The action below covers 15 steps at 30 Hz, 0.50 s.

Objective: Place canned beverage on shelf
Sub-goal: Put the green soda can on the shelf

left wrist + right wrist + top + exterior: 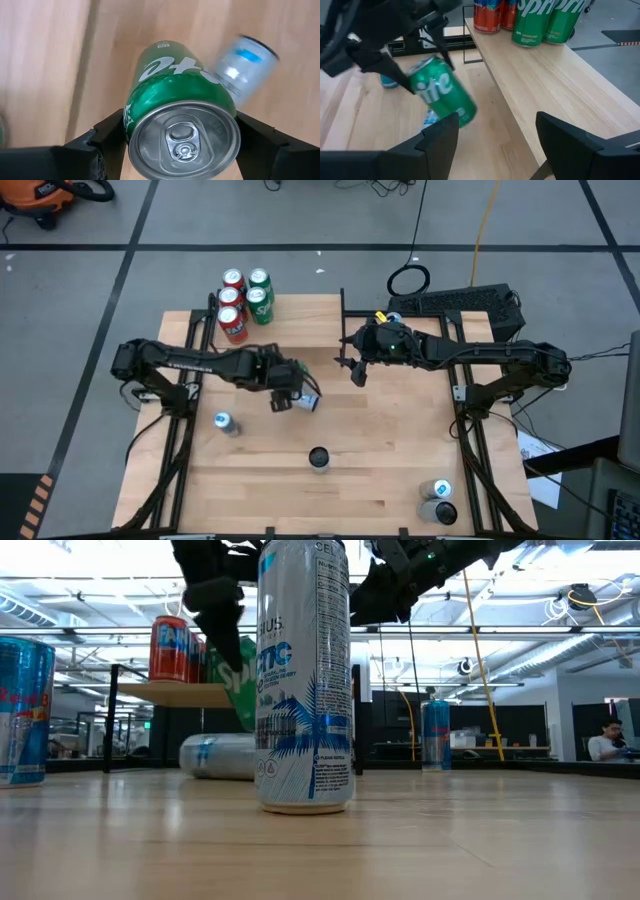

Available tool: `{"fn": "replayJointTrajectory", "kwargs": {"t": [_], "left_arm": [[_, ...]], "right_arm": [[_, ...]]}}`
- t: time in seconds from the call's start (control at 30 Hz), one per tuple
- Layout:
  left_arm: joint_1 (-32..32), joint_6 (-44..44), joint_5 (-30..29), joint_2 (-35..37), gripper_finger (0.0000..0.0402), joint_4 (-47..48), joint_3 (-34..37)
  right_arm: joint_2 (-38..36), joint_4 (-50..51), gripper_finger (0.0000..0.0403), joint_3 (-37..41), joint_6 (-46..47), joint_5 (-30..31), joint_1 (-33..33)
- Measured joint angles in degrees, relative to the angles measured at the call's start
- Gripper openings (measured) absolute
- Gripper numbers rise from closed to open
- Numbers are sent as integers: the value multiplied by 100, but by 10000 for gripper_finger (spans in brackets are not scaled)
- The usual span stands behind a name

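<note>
My left gripper (283,393) is shut on a green Sprite can (180,115) above the middle of the table; the can also shows in the right wrist view (443,94). The shelf (300,313), a light-wood board with black uprights, stands at the table's far edge. It carries red and green cans (245,300) at its left end, upright on their bases. My right gripper (357,370) is open and empty, just near of the shelf's right end. My left gripper pinches the green can between its two fingers (107,132), on opposite sides of the wall just below the top rim (131,131). The pull-tab end faces the wrist. The can is lifted clear of the table and tilted, its base (465,114) lowest.
A white-and-blue can (311,402) lies on the table right under the held can. Another stands at the left (225,422). A tall can (318,457) stands near the front middle. Two cans (440,500) stand at the near right. The shelf board to the right of its cans (545,75) is bare.
</note>
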<state>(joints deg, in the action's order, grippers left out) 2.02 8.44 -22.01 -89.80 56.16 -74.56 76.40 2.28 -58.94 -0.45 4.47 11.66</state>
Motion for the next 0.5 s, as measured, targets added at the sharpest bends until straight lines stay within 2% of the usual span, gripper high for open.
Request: {"fn": "replayJointTrajectory", "kwargs": {"t": [0.13,0.3,0.43,0.5], "left_arm": [[-34,-137,544,4,272,11,-1],[-73,-129,599,-227,272,-200,201],[49,-8,1553,-284,272,53,284],[163,152,1477,-273,272,48,267]], "right_arm": [[0,-54,253,0,-9,0,0],[0,-67,253,0,18,0,0],[0,-8,253,0,72,0,0],[0,-14,253,0,81,0,0]]}}
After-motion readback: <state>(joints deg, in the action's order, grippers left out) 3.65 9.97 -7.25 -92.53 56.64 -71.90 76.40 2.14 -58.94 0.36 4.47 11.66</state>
